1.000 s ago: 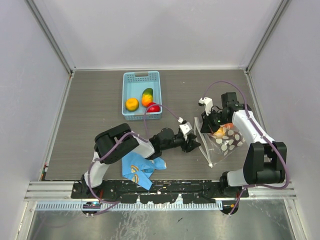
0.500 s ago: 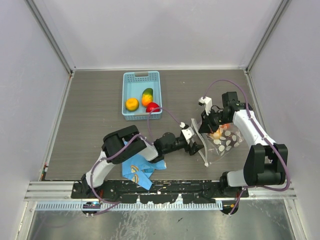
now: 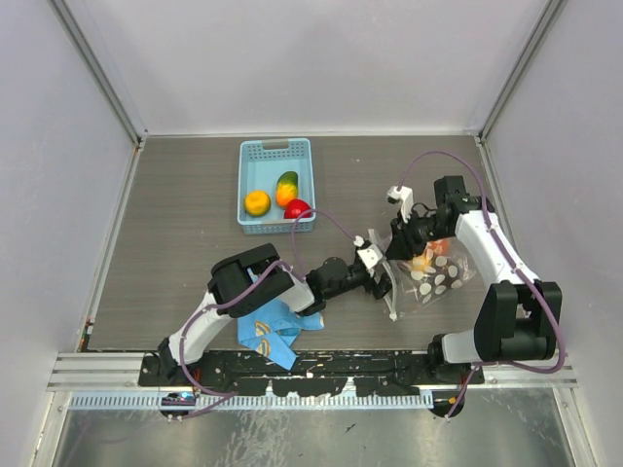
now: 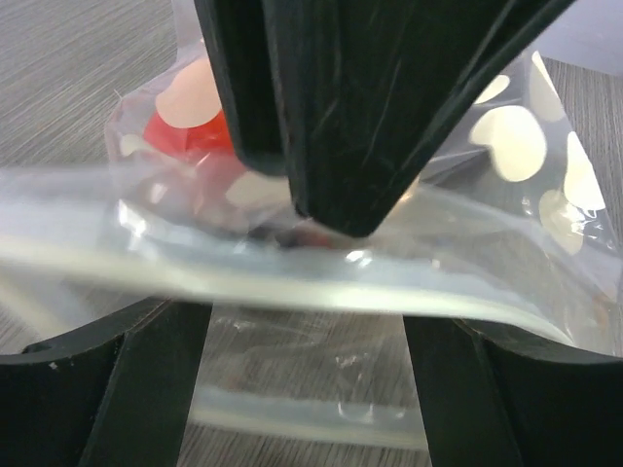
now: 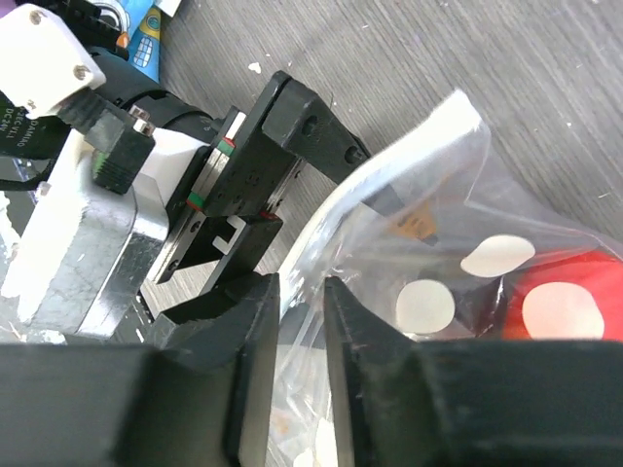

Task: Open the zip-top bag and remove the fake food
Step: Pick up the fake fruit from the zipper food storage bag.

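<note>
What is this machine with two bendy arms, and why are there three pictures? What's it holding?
It's a robot with two arms bolted to a table. One picture looks down from above; the other two come from little cameras on its wrists, very close up. The left gripper is open around the zipper edge of the zip-top bag. The right gripper has its nearly closed fingers just over the bag, near that edge. A red toy food is inside the bag. Three more toy foods sit in the blue basket, and a blue cloth lies near the arms.
</note>
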Controlling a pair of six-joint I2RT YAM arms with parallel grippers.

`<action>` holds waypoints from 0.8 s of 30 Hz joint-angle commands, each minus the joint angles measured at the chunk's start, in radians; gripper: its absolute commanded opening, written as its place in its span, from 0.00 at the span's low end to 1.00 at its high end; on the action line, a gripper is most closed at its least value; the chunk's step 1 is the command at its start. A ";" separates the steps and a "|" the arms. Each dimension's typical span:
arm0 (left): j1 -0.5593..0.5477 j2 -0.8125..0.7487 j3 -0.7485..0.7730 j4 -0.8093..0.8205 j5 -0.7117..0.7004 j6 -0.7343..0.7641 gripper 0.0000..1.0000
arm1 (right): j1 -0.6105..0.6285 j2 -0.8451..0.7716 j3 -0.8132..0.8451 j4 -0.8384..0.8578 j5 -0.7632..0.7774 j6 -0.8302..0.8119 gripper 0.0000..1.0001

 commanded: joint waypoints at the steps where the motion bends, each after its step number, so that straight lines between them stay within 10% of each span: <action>1: -0.002 0.017 0.027 0.069 -0.005 -0.004 0.78 | -0.048 -0.064 0.068 -0.009 -0.018 -0.012 0.36; 24: 0.024 0.036 0.035 0.077 0.030 -0.068 0.79 | 0.023 0.123 0.085 0.283 0.529 0.231 0.41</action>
